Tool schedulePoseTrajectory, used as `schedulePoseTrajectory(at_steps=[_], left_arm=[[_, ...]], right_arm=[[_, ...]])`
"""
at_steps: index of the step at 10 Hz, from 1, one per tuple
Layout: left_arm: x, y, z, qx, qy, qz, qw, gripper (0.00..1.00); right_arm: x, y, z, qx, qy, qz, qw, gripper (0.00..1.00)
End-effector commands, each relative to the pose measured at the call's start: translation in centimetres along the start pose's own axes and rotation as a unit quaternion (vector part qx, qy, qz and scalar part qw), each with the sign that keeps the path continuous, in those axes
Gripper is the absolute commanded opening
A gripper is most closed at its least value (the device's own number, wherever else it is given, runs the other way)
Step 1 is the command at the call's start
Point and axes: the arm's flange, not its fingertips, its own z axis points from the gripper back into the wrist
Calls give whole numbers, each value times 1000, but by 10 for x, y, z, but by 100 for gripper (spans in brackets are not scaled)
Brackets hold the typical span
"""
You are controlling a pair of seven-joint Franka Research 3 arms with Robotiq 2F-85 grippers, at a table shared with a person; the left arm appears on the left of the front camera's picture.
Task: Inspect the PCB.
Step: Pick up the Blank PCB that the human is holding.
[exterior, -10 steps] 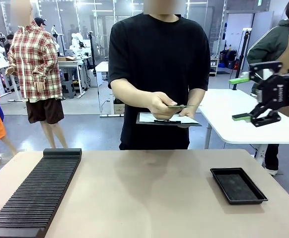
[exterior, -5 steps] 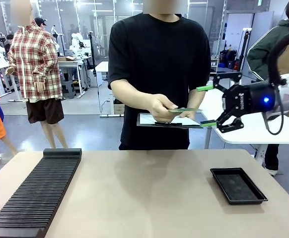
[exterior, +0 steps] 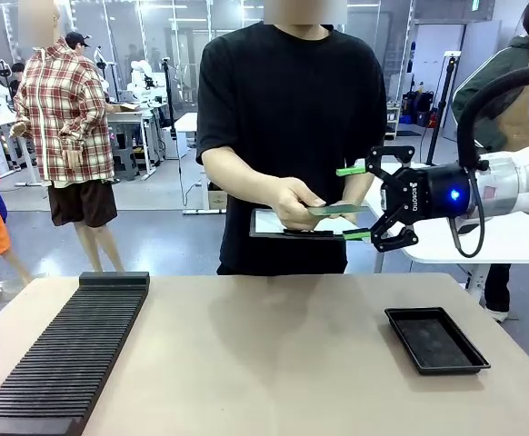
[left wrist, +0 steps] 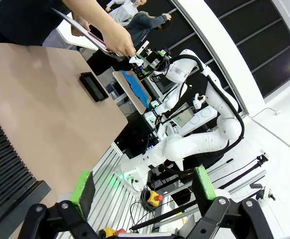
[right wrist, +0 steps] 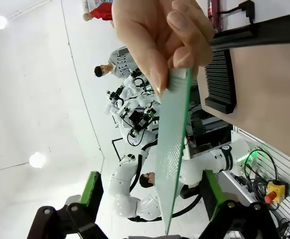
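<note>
Circuit board (exterior: pixel 339 208): thin green sheet held level above the far edge of the table (exterior: pixel 274 354), toward 12 o'clock; pinched at one end by the person's hand (exterior: pixel 294 197), with the free end pointing to 3 o'clock.
Clipboard (exterior: pixel 274 222): carried just below the circuit board in the person's other hand.
Right gripper (exterior: pixel 353 203): fingers spread wide, one green pad above and one below the board's free end; in the right wrist view the board (right wrist: pixel 174 149) runs edge-on between the pads, touching neither as far as can be told.
Left gripper (left wrist: pixel 142 184): fingers spread, holding nothing, set off the near side of the table.
Tray (exterior: pixel 428 311): shallow, black, lying at 4 o'clock on the table.
Rack (exterior: pixel 64 354): long, black, slotted, lying at 8 o'clock.
Progress: the board is offered and bracketed by the right gripper; the handover looks about to happen, so the task seems to be at an early stage.
Remaining: closing on the board, the person's release, and the inspection itself all appear not yet done.
</note>
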Motion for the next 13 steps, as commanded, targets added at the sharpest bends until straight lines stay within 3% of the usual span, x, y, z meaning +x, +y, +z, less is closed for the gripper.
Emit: schedulePoseTrajectory(at_steps=[1, 2, 3, 4, 5, 7, 8, 9, 10, 13], left_arm=[[2, -3, 1, 4, -1, -5, 1000, 100], [2, -3, 1, 4, -1, -5, 1000, 100], [2, -3, 1, 4, -1, -5, 1000, 100], [2, -3, 1, 4, -1, -5, 1000, 100], [2, -3, 1, 4, -1, -5, 1000, 100], [2, -3, 1, 4, -1, -5, 1000, 100], [2, -3, 1, 4, -1, -5, 1000, 100], [2, -3, 1, 4, -1, -5, 1000, 100], [2, -3, 1, 4, -1, -5, 1000, 100], [2, -3, 1, 4, -1, -5, 1000, 100]], right_arm=[[4, 2, -3, 16, 10, 0, 1000, 100], [5, -1, -6, 20, 15, -2, 1000, 100], [6, -1, -5, 27, 15, 2, 1000, 57], [6, 0, -4, 30, 14, 3, 999, 40], [6, 1, -3, 34, 12, 3, 999, 0], [8, -2, -4, 35, 12, -3, 999, 0], [10, -3, -5, 37, 13, -6, 999, 13], [11, -4, -5, 39, 13, -8, 999, 3], [13, -5, -6, 40, 13, -11, 999, 0], [16, -7, -3, 41, 7, -16, 999, 0]])
